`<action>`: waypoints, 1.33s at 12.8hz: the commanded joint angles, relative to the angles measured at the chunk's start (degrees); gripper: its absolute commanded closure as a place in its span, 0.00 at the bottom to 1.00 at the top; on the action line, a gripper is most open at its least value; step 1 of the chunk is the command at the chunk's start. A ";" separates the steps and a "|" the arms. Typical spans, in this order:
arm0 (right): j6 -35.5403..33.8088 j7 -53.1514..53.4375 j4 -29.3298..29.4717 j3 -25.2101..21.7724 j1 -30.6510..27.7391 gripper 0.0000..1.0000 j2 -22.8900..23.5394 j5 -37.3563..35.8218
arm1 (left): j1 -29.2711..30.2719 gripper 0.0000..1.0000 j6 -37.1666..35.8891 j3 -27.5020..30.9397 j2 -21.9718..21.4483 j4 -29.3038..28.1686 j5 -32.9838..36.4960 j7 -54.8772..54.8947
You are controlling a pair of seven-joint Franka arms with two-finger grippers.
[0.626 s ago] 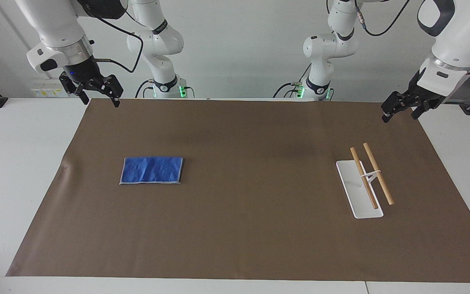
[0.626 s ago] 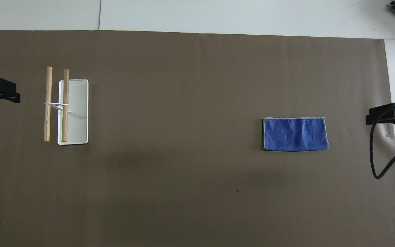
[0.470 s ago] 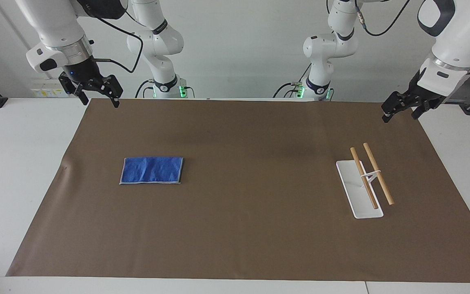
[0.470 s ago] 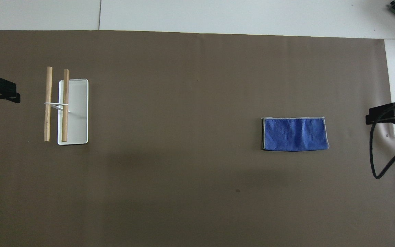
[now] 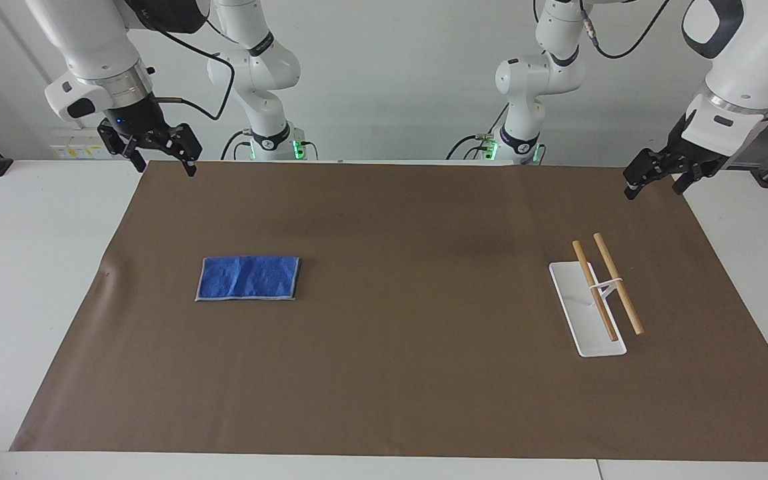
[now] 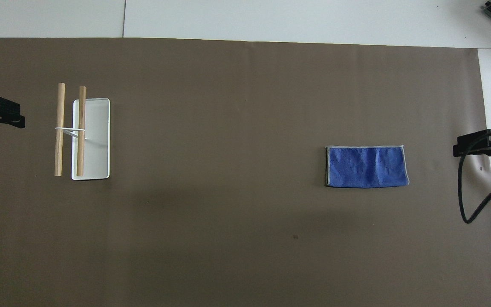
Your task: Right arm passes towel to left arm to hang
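The blue towel [image 5: 248, 278] lies flat on the brown mat toward the right arm's end of the table; it also shows in the overhead view [image 6: 367, 166]. My right gripper [image 5: 164, 165] is open, empty and raised over the mat's edge at the right arm's end, apart from the towel; its tip shows in the overhead view [image 6: 463, 147]. My left gripper [image 5: 654, 190] is open, empty and raised over the mat's edge at the left arm's end, beside the rack; the overhead view shows it too [image 6: 15, 121].
A white rack [image 5: 577, 313] with two wooden rods [image 5: 617, 283] stands on the mat toward the left arm's end; it also shows in the overhead view [image 6: 98, 140]. The brown mat [image 5: 411, 267] covers most of the white table. A black cable [image 6: 473, 204] loops from the right wrist.
The right gripper has shifted very slightly. The towel, the rack and the left arm have not moved.
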 commanded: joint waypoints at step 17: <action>44.02 -1.99 -34.28 0.43 1.51 0.00 3.09 0.83 | -0.71 0.00 1.40 0.45 -1.98 -2.55 0.80 -0.72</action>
